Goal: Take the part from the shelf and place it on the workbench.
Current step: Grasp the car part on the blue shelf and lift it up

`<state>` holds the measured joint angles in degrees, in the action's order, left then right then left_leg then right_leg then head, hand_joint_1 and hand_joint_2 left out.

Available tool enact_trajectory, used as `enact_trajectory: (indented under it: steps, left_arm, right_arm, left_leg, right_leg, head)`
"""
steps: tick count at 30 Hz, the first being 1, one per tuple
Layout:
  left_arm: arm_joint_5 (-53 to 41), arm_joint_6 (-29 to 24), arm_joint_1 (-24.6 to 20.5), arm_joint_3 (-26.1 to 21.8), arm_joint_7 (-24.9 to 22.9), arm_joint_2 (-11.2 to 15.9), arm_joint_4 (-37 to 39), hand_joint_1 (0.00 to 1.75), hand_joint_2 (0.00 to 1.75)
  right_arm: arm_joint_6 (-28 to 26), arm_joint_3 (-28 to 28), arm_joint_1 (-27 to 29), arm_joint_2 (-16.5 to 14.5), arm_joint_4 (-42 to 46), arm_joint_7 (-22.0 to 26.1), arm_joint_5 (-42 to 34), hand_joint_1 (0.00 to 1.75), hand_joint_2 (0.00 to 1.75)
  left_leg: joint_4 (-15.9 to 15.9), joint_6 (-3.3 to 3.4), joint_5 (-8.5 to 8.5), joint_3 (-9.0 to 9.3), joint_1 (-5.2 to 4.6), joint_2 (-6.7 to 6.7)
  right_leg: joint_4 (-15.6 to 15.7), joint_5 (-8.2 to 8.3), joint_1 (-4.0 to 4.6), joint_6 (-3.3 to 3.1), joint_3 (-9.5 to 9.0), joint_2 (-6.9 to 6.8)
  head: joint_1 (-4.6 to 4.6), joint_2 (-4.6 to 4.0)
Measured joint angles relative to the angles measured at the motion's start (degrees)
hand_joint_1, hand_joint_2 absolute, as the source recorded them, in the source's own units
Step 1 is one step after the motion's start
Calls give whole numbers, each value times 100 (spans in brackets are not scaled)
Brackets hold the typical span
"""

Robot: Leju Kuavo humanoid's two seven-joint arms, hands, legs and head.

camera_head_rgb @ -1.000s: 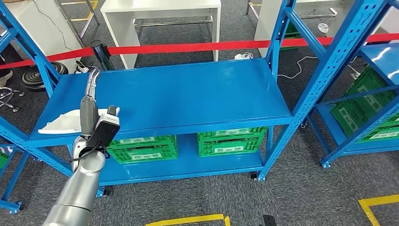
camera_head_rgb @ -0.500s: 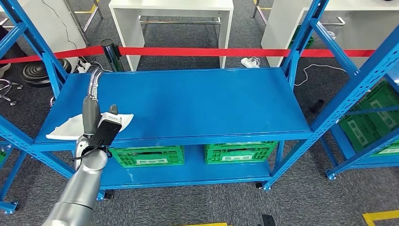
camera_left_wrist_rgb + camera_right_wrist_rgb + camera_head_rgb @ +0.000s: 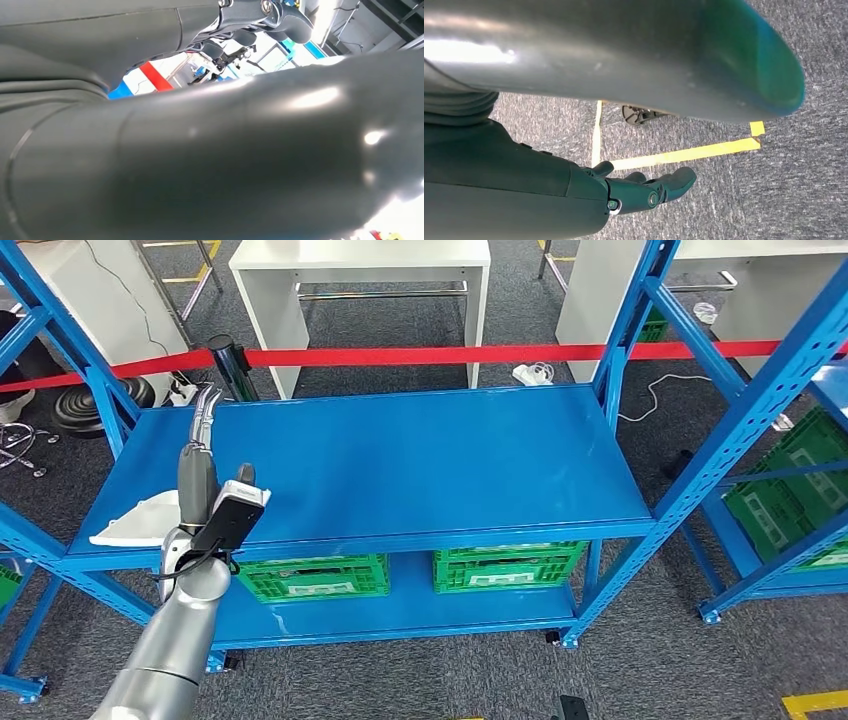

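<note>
Left robot hand (image 3: pixel 197 475): raised over the near left part of the shelf (image 3: pixel 400 455), at the end of the silver arm that comes up from below; open and holding nothing, its long grey fingers stretched upward and bent at the top; the wrist camera box sits just beside the hand on its right.
Part: not held by the left robot hand; in the left wrist view a dark curved surface lies close to the lens and the fingers cannot be made out.
Right robot hand (image 3: pixel 644 187): hanging low over grey carpet (image 3: pixel 804 165); fingers slightly apart and loosely curved, holding nothing; a yellow floor line (image 3: pixel 684 154) lies beyond the fingertips.
White sheet (image 3: pixel 135 520): flat on the shelf top, just left of the left robot hand, at the near left corner; partly hidden behind the hand.
Green crates (image 3: pixel 410 570): two, on the lower shelf level, below and to the right of the left robot hand.
Red tape (image 3: pixel 450 355): stretched behind the shelf, well beyond the hand; a white worktop (image 3: pixel 360 260) stands past it.
</note>
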<state>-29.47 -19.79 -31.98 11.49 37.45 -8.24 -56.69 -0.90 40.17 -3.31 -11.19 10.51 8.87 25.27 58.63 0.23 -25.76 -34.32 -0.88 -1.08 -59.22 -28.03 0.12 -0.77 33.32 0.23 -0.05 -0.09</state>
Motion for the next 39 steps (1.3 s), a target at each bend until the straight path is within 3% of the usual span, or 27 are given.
enact_trajectory:
  steps: [2,6,10,17,24,35,39]
  left_arm:
    - [-27,0,1,5,17,-1,12,0,0]
    - [-244,119,-11,104,-141,-3,128,0,175]
    - [-505,556,-139,337,-495,-48,543,0,175]
    - [-597,1102,-881,695,-871,-175,1760,0,175]
    - [-903,608,-1577,917,-1369,-146,2866,0,175]
    - [-1149,246,-1829,1056,-1680,-44,3392,0,175]
    - [-1433,-53,-1855,1139,-2055,-35,3462,0,175]
  right_arm:
    - [-1,2,0,0,0,-5,4,0,0]
    - [-6,7,1,-2,0,-76,31,0,0]
    - [46,7,2,-11,0,-134,125,0,0]
    - [93,4,10,-100,0,-221,283,0,0]
    - [93,4,26,-181,0,-327,308,0,0]
    - [136,4,30,-197,0,-313,361,0,0]
    - [140,4,29,-197,0,-258,369,0,0]
  left_leg:
    - [-1,-2,1,0,6,0]
    - [-1,-2,1,0,9,-2]
    - [1,-2,1,-4,9,-4]
    - [6,0,1,-10,6,-1]
    - [5,0,1,-10,6,1]
    - [4,0,1,-11,6,-1]
    - [4,0,1,-11,6,-2]
  right_leg:
    - [-1,-1,0,-3,0,0]
    - [3,-2,-3,-4,-2,0]
    - [11,0,-4,-2,-4,0]
    - [21,14,-9,8,-5,4]
    - [22,14,-9,9,-6,3]
    - [22,13,-8,8,-6,2]
    - [23,13,-9,8,-7,2]
  head:
    - [1,0]
    - [1,0]
    - [1,0]
    - [2,0]
    - [1,0]
    - [1,0]
    - [1,0]
